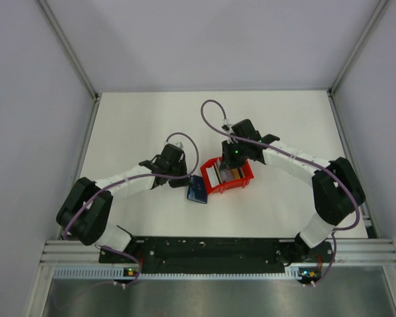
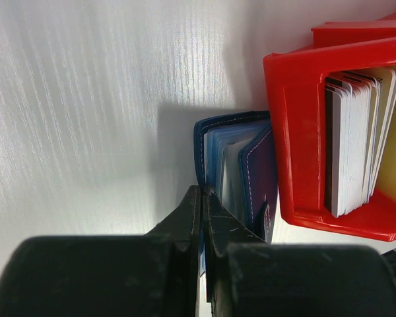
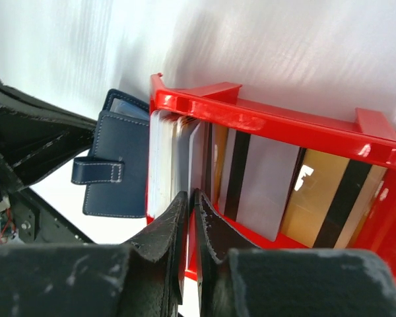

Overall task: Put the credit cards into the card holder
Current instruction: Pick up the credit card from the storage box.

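The dark navy card holder (image 1: 198,190) lies partly open on the table, just left of the red bin (image 1: 214,188). In the left wrist view my left gripper (image 2: 203,195) is shut on the left cover edge of the card holder (image 2: 257,165), whose light blue pockets show. The credit cards (image 3: 264,185), white, grey and tan, stand on edge inside the red bin (image 3: 284,122). My right gripper (image 3: 188,195) reaches into the bin, its jaws pinched on a pale card at the left of the stack. The cards (image 2: 356,145) also show in the left wrist view.
The red bin (image 2: 297,132) stands right against the card holder (image 3: 122,152). My left gripper (image 3: 26,132) shows as a dark mass at the left of the right wrist view. White walls enclose the table on the left, right and back.
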Robot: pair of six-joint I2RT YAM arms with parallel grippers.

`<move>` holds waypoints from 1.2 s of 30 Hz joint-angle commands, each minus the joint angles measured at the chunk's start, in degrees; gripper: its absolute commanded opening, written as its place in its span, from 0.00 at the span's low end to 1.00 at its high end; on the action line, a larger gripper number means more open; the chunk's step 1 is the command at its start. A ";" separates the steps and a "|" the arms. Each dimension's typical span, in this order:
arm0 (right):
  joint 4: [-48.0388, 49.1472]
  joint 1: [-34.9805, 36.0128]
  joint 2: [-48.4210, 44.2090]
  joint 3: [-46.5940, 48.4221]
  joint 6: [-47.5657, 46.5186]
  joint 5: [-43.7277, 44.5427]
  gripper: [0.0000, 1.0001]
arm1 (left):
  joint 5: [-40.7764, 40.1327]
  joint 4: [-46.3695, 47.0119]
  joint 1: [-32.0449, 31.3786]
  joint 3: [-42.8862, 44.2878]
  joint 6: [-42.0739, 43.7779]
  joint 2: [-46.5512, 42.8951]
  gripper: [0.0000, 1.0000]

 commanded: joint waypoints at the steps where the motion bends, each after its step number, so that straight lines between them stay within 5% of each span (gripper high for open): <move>1: 3.66 -0.14 -1.27 -0.02 0.00 -4.90 0.07 | 0.30 2.33 0.08 1.94 0.41 -0.44 0.00; 6: 4.01 -0.14 -1.71 -0.11 0.27 -3.85 0.00 | 0.30 2.24 -0.01 2.11 0.41 -0.35 0.00; 21: 2.43 -0.40 -10.93 -0.19 1.05 4.06 0.00 | 0.48 1.80 0.08 1.41 0.85 -3.34 0.00; 36: 15.26 8.65 -12.61 -8.01 11.60 3.88 0.00 | -0.49 -3.21 -0.10 -6.14 -3.54 -16.61 0.00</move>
